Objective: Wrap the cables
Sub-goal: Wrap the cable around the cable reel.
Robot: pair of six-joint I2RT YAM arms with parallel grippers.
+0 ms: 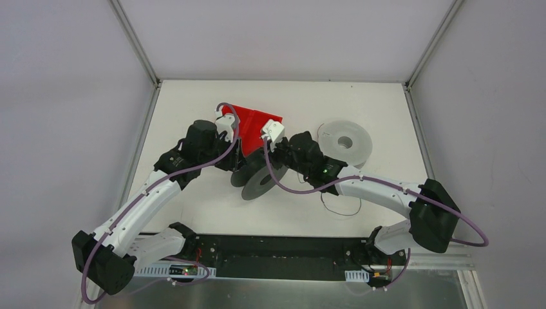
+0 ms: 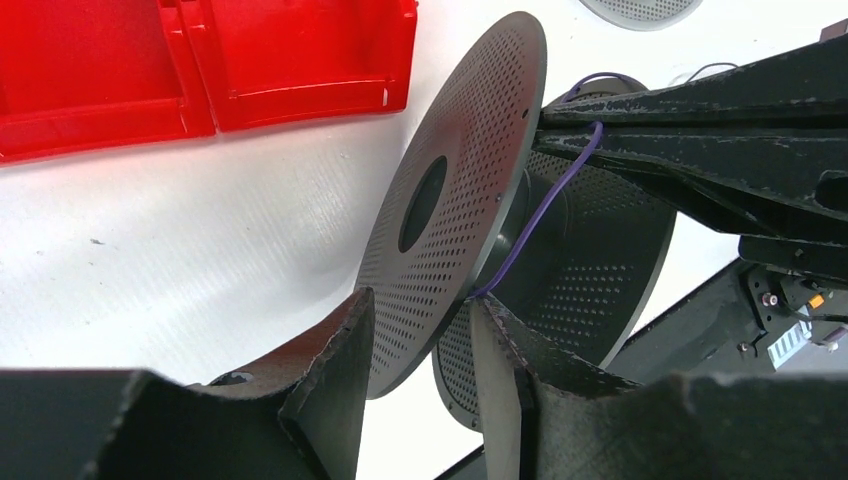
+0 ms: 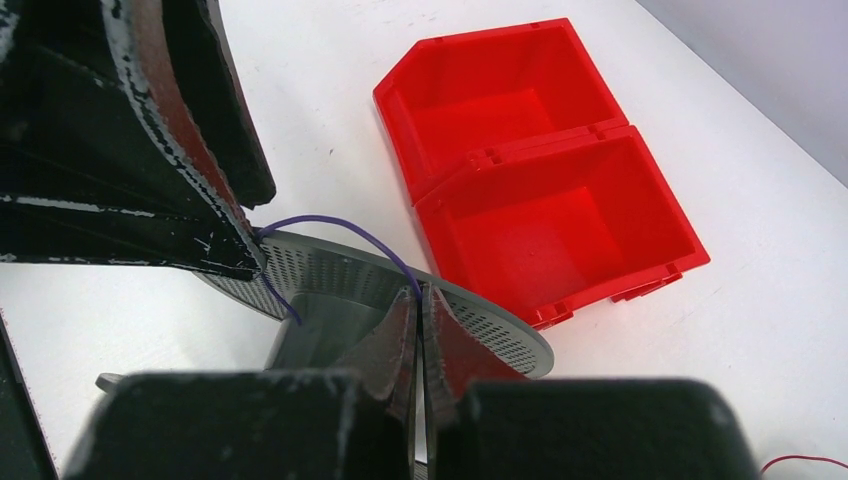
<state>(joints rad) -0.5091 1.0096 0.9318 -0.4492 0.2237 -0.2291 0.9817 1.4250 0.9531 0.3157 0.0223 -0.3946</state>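
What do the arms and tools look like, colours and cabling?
Left arm and right arm match: white curved links between bulky black joint housings, a purple cord looping loosely along each, and a white block at the wrist. Left tool and right tool each have two black wedge-shaped fingers with rough, scuffed edges.

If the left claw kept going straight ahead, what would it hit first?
Most likely the dark grey perforated plastic spool: its near disc sits between the left claw's fingers, though depth is unclear.
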